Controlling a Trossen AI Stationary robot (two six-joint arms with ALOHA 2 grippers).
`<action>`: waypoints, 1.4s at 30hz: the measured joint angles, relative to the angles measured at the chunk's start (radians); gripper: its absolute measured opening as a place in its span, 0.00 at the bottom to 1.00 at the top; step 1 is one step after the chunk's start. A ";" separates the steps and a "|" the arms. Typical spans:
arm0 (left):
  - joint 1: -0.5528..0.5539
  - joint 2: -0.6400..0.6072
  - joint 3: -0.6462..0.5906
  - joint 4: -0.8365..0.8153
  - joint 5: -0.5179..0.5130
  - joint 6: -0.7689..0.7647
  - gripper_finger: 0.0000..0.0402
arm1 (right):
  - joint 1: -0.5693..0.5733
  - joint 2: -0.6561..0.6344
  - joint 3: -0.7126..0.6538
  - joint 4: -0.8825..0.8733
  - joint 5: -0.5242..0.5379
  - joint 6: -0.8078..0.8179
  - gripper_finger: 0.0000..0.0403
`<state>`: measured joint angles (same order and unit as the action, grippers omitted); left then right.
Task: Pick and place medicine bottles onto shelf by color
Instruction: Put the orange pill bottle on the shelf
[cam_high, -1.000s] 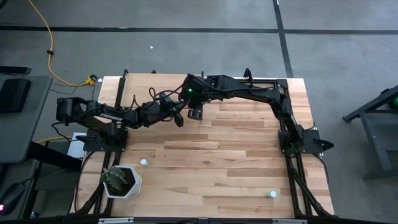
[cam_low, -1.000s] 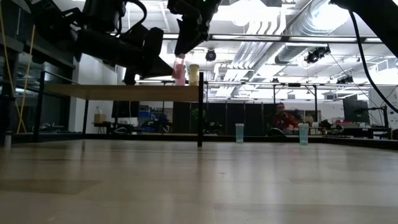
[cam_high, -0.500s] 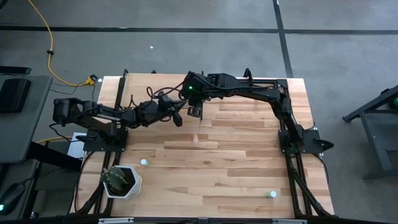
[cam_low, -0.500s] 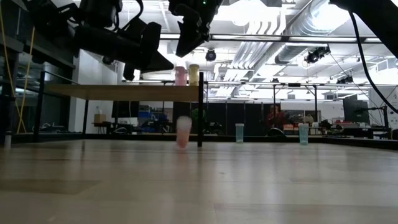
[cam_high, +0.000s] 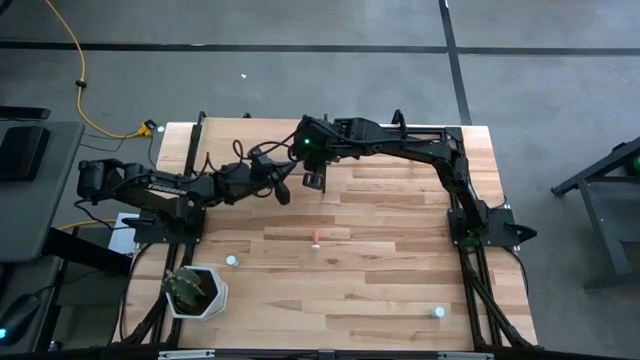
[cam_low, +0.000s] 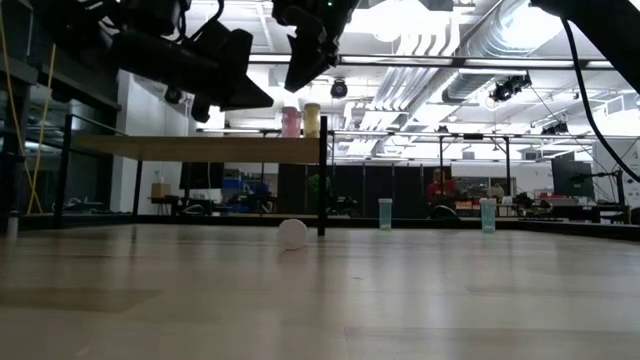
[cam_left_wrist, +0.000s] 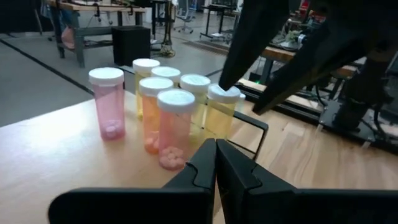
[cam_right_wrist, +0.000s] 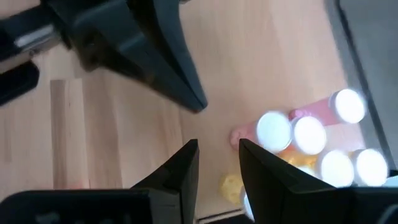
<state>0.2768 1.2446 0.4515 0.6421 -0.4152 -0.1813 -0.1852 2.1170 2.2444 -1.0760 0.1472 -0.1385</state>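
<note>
A pink medicine bottle (cam_low: 292, 233) lies on its side, white cap showing, on the striped plank table (cam_high: 400, 270) before a dim workshop. It rests below and apart from the right gripper (cam_high: 314, 181), whose fingers stand parted and empty above the shelf (cam_low: 200, 149); the left gripper (cam_high: 285, 191) hangs beside it, pressed together.
</note>
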 joint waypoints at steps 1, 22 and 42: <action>-0.004 0.000 0.000 -0.003 0.000 0.010 0.00 | 0.000 0.000 0.000 -0.015 -0.010 -0.001 0.26; -0.181 -0.349 0.000 -0.319 -0.038 0.063 0.00 | 0.377 -0.123 -0.408 -0.151 -0.017 0.135 0.26; -0.229 -0.377 0.000 -0.249 -0.095 0.087 0.00 | 0.393 -0.204 -0.860 0.505 0.058 -0.296 0.27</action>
<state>0.0475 0.8673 0.4515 0.3927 -0.5098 -0.0943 0.2077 1.9132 1.3840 -0.5715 0.2053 -0.4342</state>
